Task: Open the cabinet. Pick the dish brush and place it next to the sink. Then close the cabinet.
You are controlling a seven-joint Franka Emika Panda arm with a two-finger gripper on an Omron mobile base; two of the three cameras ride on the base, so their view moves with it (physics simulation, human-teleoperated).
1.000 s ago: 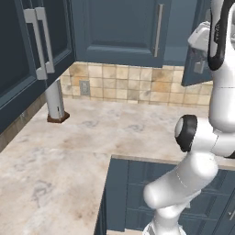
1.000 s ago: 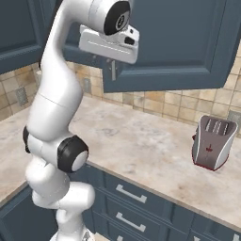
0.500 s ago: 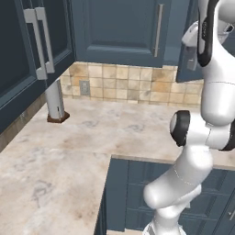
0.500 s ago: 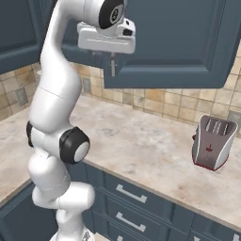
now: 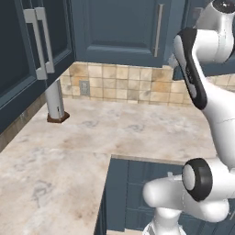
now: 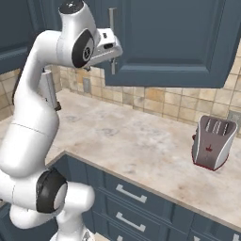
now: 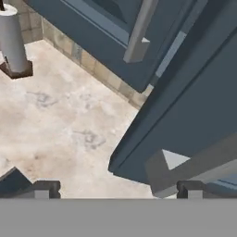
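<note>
Since a second ago the arm has swung and the cabinet (image 6: pixel 174 40) door has moved partly toward closed, still ajar; in the hand view its lower corner and bar handle (image 7: pixel 192 167) lie just before the gripper (image 7: pixel 115 187), whose fingertips sit wide apart, holding nothing. Left to right along the marbled counter (image 6: pixel 141 141): a grey cylinder (image 5: pixel 55 98), tiled backsplash (image 5: pixel 124 82), toaster (image 6: pixel 214 143).
</note>
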